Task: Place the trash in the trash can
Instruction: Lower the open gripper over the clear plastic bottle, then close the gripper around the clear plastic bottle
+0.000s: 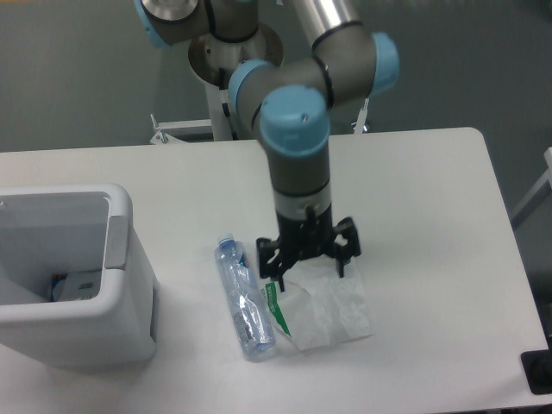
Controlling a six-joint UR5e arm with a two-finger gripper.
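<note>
Hand (306, 267): black, two-fingered, pointing down at a slight tilt, fingers spread and holding nothing, positioned over the upper edge of the wrapper (328, 302). Wrapper: crumpled, translucent white, lying flat on the table (431, 198), its bulk running from the hand toward 5 o'clock; the green strip (276, 309) lies along its left edge, at about 7 o'clock from the hand. The left finger appears to sit close to that strip from this angle, though it is hard to say whether the fingertips touch the plastic or are above it. Bottle (243, 299): crushed, clear, bluish, lying just beside the wrapper at 9 o'clock from it, long axis running roughly 11 to 5 o'clock, cap end farthest from the camera. Trash can (129, 259): white, at the table's left edge, well apart at 9 o'clock from the hand. Judgement: the wrapper is the nearer piece and the likely first pick; going down and closing here should gather its upper edge.
</note>
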